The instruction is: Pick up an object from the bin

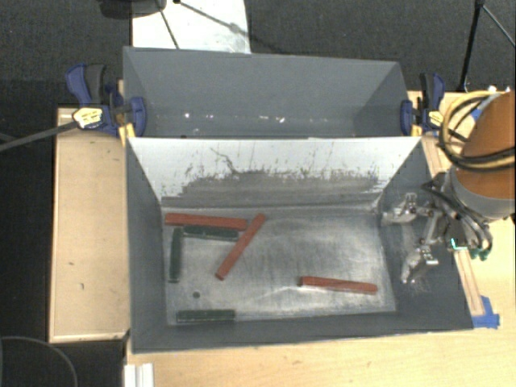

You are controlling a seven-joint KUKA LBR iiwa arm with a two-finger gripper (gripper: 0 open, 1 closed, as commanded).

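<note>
My gripper (407, 240) hangs at the bin's right wall with its two fingers spread apart and nothing between them. One fingertip (395, 215) points left at mid height, the other fingertip (411, 271) sits lower. Closest to it lies a red flat stick (338, 285) on the bin floor, a little to the left of the lower fingertip and apart from it. Further left, another red stick (240, 247) lies slanted near the middle of the floor.
At the left of the bin lie a long red stick (204, 222), a dark green stick (209, 233) under it, an upright dark green stick (174, 255) and a dark green stick (205, 316) at the front left corner. The arm's orange cover and cables rise over the right rim.
</note>
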